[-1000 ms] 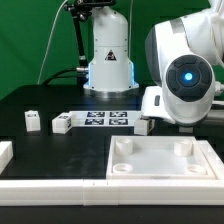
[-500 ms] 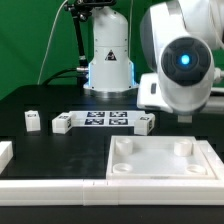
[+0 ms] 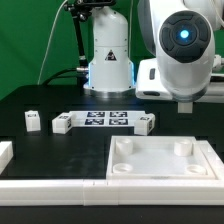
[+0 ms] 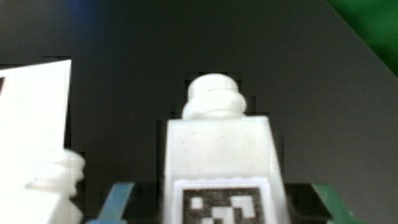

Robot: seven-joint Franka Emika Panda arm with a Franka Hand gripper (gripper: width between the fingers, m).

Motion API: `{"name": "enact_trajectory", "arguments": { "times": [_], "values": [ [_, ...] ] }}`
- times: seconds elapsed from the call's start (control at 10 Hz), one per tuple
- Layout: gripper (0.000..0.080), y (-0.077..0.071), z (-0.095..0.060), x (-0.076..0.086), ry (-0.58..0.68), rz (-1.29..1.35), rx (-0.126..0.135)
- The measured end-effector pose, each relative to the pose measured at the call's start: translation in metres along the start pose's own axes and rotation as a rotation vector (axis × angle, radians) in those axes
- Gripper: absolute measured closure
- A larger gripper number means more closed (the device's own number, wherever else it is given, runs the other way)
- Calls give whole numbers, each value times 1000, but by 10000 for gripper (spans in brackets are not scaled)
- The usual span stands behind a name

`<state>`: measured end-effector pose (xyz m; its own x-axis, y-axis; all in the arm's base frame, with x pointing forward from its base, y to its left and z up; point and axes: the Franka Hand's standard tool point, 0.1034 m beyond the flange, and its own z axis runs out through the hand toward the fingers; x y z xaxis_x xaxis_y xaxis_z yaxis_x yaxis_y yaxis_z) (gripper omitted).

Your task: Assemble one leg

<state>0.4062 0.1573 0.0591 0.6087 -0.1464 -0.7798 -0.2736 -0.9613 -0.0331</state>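
Note:
In the wrist view my gripper (image 4: 222, 208) is shut on a leg (image 4: 221, 150), a white post with a black-and-white tag on its face and a round peg on its far end. The teal fingers (image 4: 118, 202) stand on either side of it, high above the dark table. In the exterior view the arm's wrist (image 3: 180, 50) hangs over the far right of the white panel (image 3: 160, 165), and it hides the fingers but the held leg shows below it. Three more legs stand on the table: one at the exterior view's left (image 3: 33, 120), one (image 3: 62, 123) and another (image 3: 145, 123) at the marker board's ends.
The marker board (image 3: 105, 119) lies between two of the loose legs. The robot base (image 3: 108, 55) stands behind it. A white block (image 3: 5, 152) sits at the exterior view's left edge. The panel's edge (image 4: 36, 110) and a white rounded piece (image 4: 54, 185) show in the wrist view.
The arm's wrist has risen well above the panel's far right corner. The legs on the table and the panel have not moved.

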Motion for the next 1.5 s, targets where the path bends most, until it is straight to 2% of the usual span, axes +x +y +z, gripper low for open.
{"name": "enact_trajectory", "arguments": {
  "times": [0.3,0.4,0.5,0.7,0.8,0.9,1.0,1.1,1.2,1.3,1.4,1.5],
  "values": [
    [512,-6,-5,5,277,-12,26],
    [512,-1,-7,8,378,-25,21],
    [512,1,-14,8,430,-38,15],
    [512,3,-41,9,657,-87,13],
    [512,5,-47,5,686,-106,5],
    [512,0,-62,8,770,-124,13],
    [512,-6,-68,7,845,-137,20],
    [512,-9,-65,7,898,-148,32],
    [512,-14,-65,7,987,-153,65],
    [512,-16,-60,6,1027,-169,73],
    [512,-12,-59,12,1017,-218,38],
    [512,-7,-69,19,1016,-242,19]
  ]
}}
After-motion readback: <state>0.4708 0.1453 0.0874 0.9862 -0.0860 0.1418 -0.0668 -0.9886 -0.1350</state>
